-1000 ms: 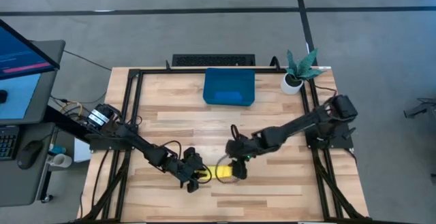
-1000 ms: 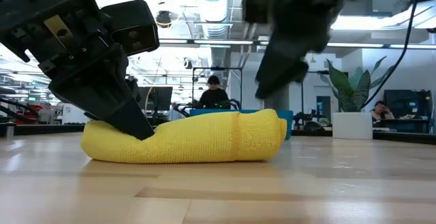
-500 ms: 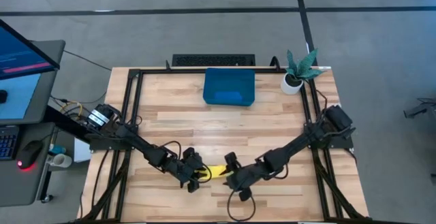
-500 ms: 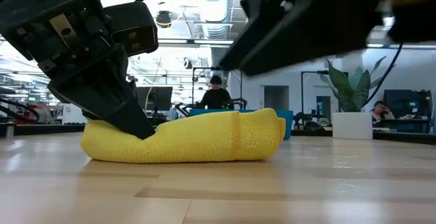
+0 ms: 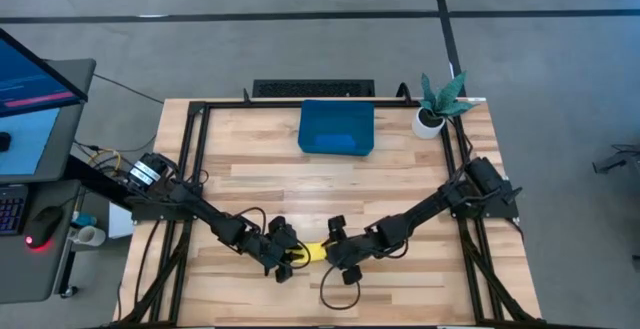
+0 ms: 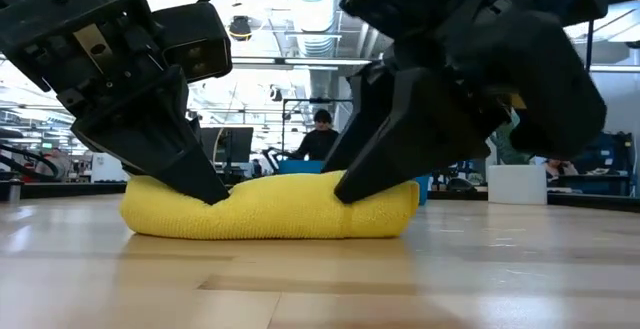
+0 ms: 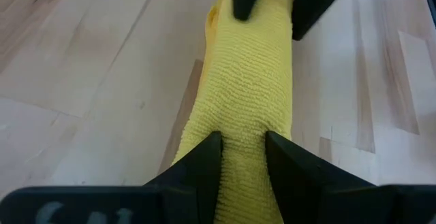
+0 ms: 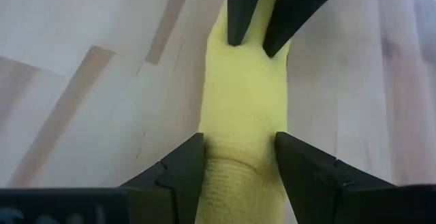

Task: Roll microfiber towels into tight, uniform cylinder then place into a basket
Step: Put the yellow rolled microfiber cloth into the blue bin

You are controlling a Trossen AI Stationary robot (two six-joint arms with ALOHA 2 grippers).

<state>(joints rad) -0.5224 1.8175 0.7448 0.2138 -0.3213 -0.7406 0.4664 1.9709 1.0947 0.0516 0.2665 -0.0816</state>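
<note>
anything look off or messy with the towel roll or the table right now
Nothing stands out. The yellow towel lies rolled on the table, with the left gripper at one end, the right gripper at the other. The basket sits upright.

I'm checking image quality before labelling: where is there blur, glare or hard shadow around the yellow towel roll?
Low view: the yellow towel and wood grain are sharp, ceiling lights glare, the right gripper looms dark. Left wrist view: the left gripper is soft-edged at the frame's bottom, the towel's weave crisp. Right wrist view: the towel looks washed-out and pale. High view: even light, faint shadows on the table.
</note>
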